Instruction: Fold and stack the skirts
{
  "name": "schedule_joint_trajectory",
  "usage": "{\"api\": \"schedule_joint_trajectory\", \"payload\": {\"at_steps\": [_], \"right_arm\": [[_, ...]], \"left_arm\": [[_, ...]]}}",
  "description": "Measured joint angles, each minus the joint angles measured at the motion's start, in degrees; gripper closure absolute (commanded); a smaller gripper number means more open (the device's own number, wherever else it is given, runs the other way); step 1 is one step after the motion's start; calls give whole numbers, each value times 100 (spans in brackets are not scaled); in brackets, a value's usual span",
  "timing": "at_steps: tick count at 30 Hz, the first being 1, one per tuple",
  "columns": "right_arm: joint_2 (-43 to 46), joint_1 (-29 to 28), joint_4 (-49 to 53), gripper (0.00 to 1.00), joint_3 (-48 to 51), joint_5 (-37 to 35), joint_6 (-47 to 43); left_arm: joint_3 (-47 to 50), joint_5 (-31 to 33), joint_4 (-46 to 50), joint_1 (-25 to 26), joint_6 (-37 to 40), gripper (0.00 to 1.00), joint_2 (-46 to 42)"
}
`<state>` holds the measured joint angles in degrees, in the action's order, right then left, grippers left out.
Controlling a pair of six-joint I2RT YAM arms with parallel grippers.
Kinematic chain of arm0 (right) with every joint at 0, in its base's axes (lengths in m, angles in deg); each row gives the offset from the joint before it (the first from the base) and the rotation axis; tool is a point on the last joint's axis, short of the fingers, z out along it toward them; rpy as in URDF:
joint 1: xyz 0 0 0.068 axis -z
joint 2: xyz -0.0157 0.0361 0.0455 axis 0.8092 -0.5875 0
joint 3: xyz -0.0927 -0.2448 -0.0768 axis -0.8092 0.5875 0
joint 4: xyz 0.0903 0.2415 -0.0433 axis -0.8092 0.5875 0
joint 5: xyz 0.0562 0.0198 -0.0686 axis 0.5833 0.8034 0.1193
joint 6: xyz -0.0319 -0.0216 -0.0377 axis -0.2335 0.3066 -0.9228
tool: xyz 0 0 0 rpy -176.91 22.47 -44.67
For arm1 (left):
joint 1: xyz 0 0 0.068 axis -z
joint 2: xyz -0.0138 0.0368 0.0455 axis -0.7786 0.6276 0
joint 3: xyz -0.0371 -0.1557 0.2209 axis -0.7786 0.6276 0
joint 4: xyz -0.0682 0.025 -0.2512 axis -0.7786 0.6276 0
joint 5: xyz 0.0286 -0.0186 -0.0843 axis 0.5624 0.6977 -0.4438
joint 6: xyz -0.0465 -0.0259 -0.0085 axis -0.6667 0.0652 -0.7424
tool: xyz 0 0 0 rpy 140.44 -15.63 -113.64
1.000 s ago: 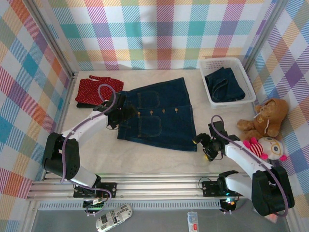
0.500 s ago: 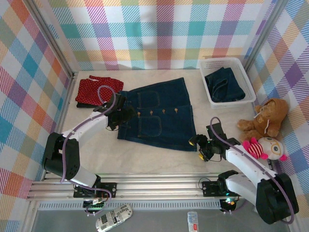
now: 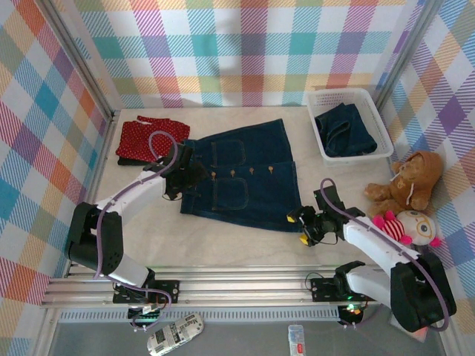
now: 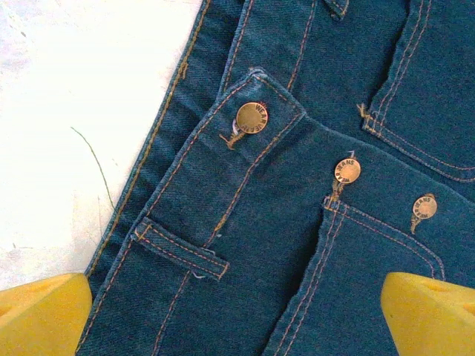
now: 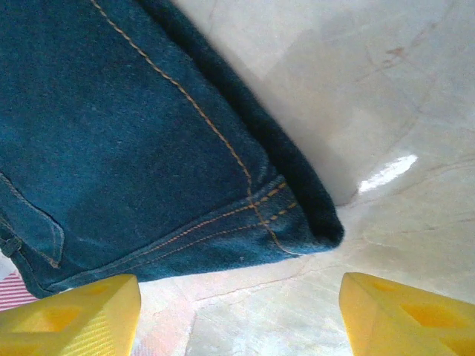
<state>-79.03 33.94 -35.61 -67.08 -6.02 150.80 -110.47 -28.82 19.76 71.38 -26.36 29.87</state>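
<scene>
A dark blue denim skirt [image 3: 245,178] lies spread flat mid-table. My left gripper [image 3: 180,178] hovers over its waistband at the left edge. It is open, with yellow fingertips [image 4: 44,311] either side of the buttoned waistband [image 4: 252,119]. My right gripper [image 3: 304,226] is at the skirt's near right hem corner [image 5: 297,222], open, with bare table between its fingertips [image 5: 408,315]. A red dotted skirt [image 3: 148,137] rests on a black one [image 3: 122,159] at the back left. Another denim skirt [image 3: 343,127] lies in the basket.
The white mesh basket [image 3: 386,148] stands at the back right. A brown teddy bear [image 3: 408,182] and a pink and yellow doll [image 3: 412,226] sit by the right wall, close to my right arm. Checked walls close in three sides.
My right gripper has slid left across the table up to the skirt's hem corner, its jaws narrowing a little. The left gripper has hardly moved.
</scene>
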Motion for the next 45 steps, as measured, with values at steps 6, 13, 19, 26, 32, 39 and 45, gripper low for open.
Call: {"api": "schedule_joint_trajectory", "payload": {"at_steps": [6,13,19,26,32,39,45], "right_arm": [[0,-17,-205,31,33,-98,162],[0,-17,-234,31,195,-280,297],[35,-17,-291,46,334,-367,321],[420,-24,-540,81,487,-695,293],[977,-24,-632,100,553,-857,315],[1281,-24,-857,100,977,-855,431],[1445,-24,-1045,100,1108,-859,507]], "left_arm": [[0,-2,2,-46,0,0,11],[0,-22,9,-70,0,0,125],[0,-42,15,-70,-4,0,136],[0,-90,140,-92,-42,0,136],[315,-127,341,-90,-251,0,-26],[1036,-765,415,-83,-710,2,-157],[1513,-1172,92,-101,-1172,19,-332]]}}
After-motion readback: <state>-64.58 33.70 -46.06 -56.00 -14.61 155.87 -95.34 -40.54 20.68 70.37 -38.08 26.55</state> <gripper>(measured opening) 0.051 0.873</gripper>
